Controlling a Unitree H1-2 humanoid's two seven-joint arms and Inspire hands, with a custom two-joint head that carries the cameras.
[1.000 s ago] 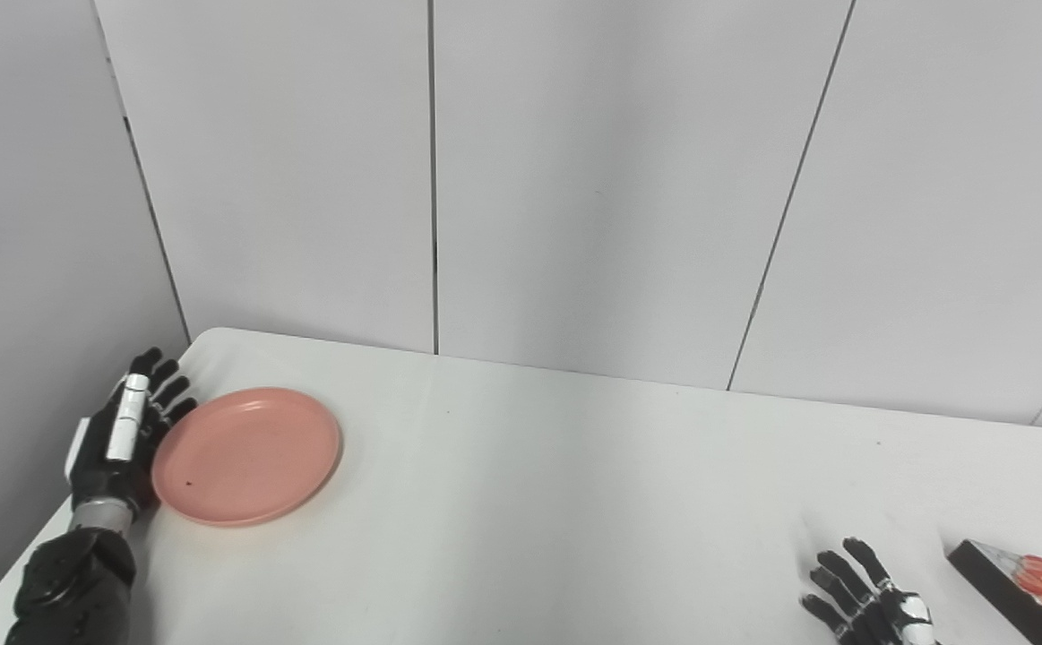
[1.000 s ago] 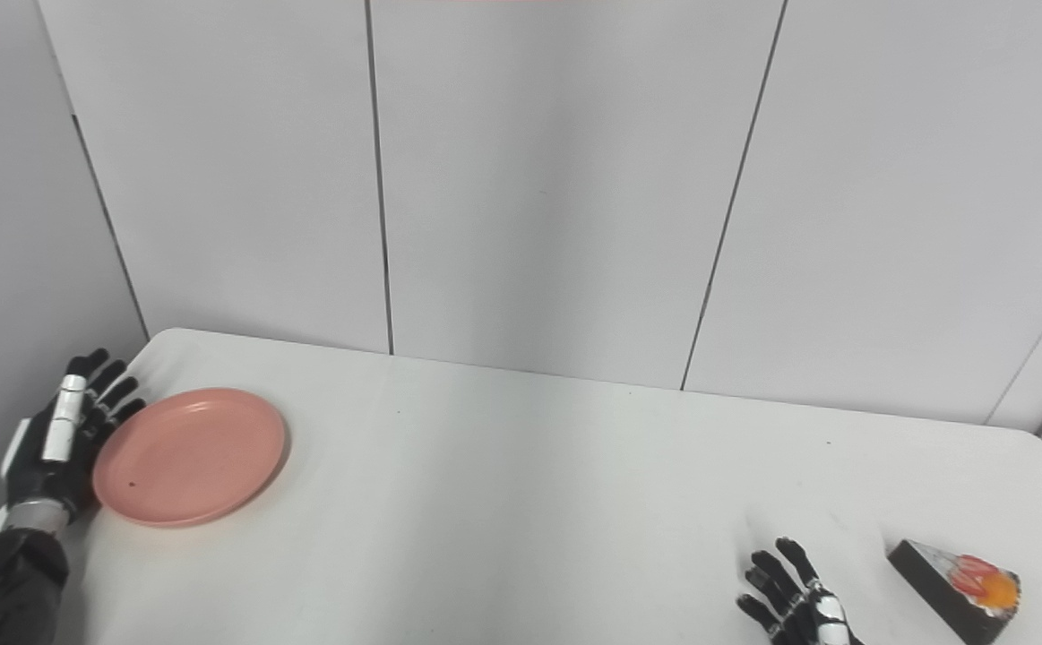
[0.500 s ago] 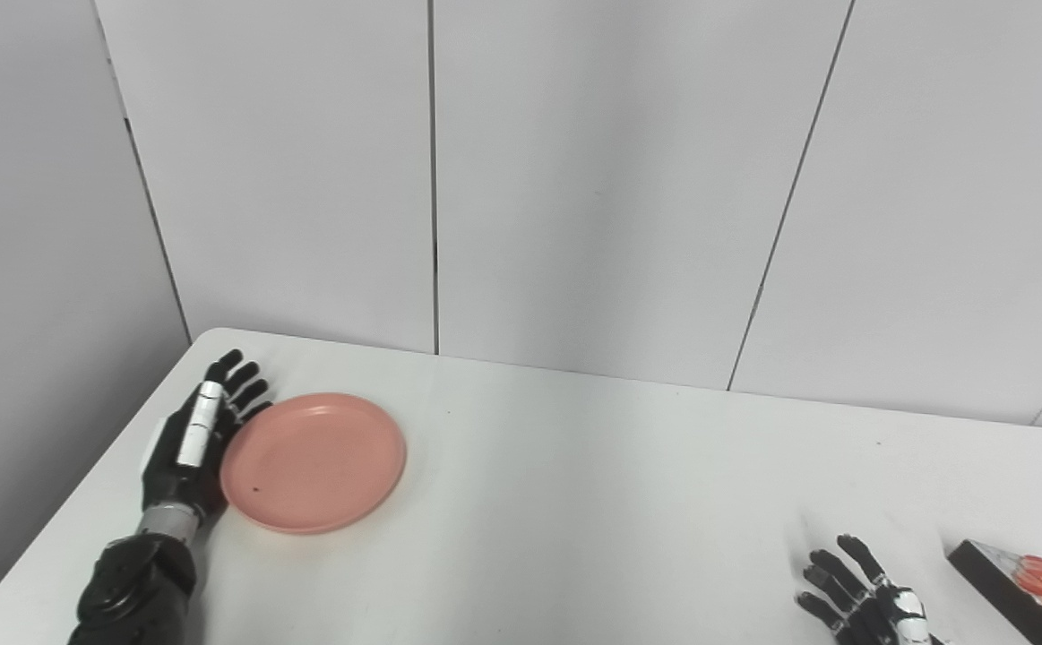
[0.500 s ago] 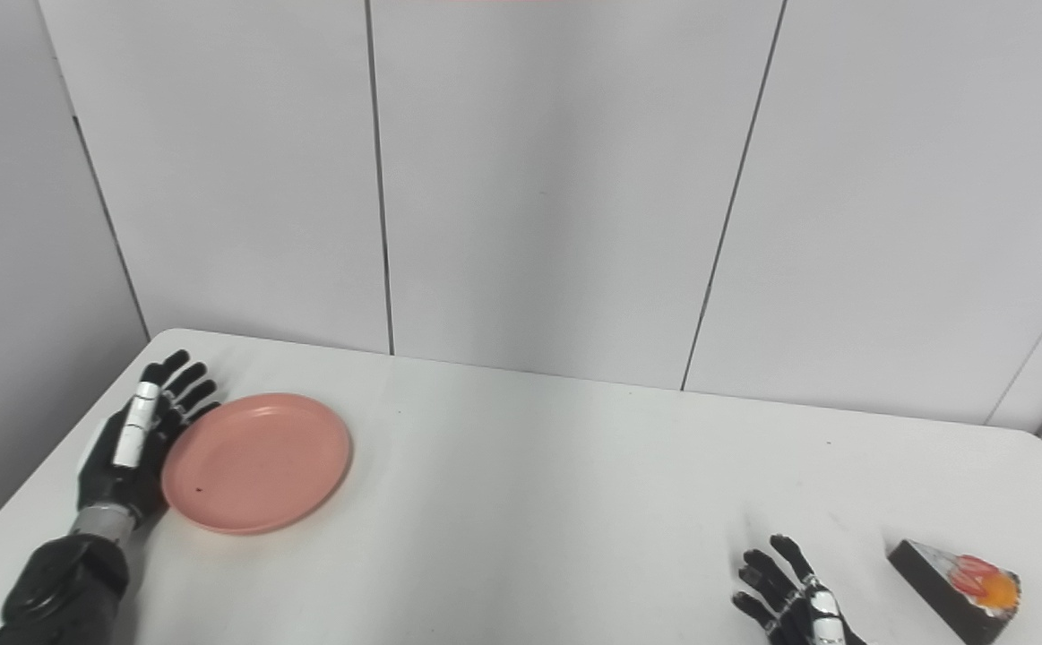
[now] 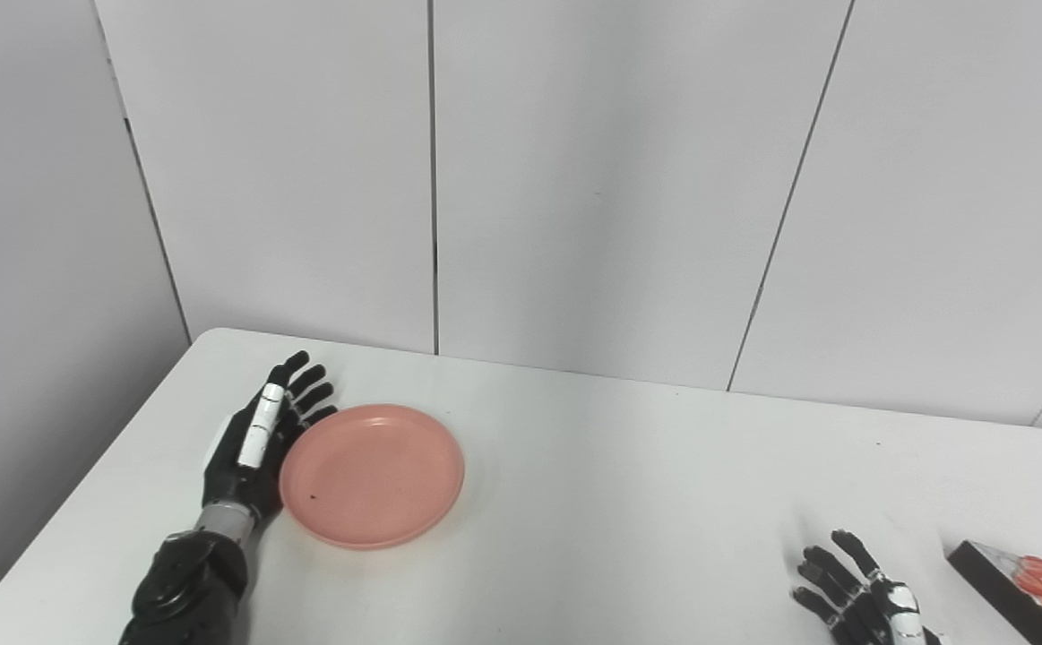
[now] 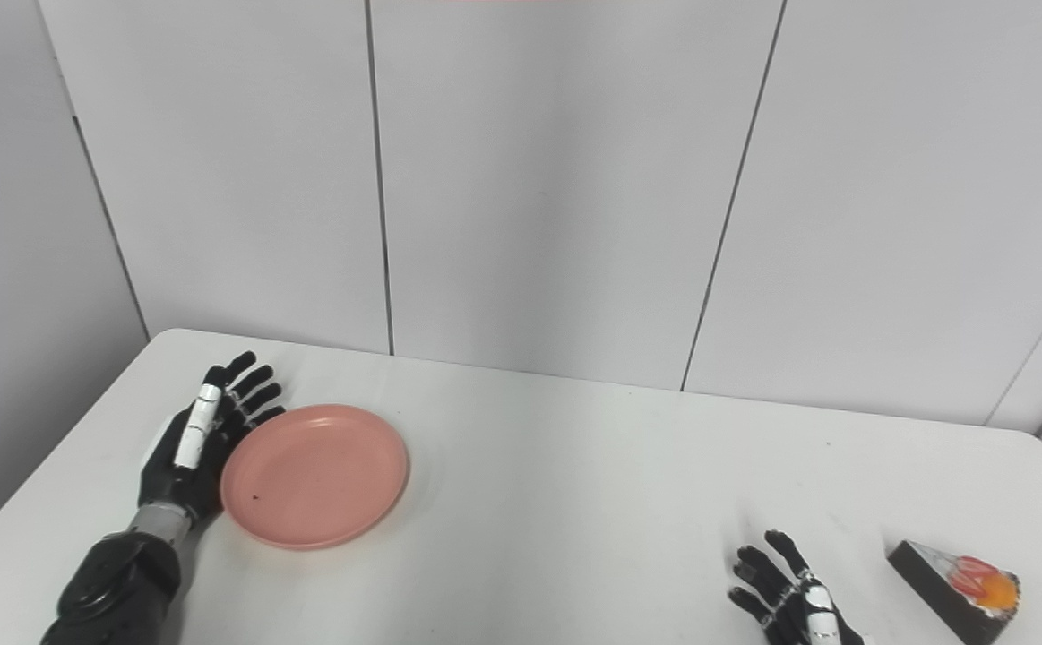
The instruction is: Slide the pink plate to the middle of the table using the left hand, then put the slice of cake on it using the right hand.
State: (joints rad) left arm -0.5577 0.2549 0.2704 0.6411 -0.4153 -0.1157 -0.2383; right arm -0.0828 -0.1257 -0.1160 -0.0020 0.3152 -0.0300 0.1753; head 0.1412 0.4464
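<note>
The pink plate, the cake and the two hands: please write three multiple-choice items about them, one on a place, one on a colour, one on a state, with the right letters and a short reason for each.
1. Where does the slice of cake lie?
A. on the pink plate
B. on the table near its right end
C. in the left hand

2. What colour is the base of the slice of cake?
A. dark, nearly black
B. pink
C. white

3. How is the left hand placed?
A. closed around the plate's rim, lifting it
B. fingers apart, set against the left edge of the pink plate
C. far from the plate, on the right side

Answers: 1 B, the cake rests on the table beside the right hand, far from the plate. 2 A, its side is dark under a red and orange topping. 3 B, the fingers are spread and the plate lies flat beside the palm.
</note>
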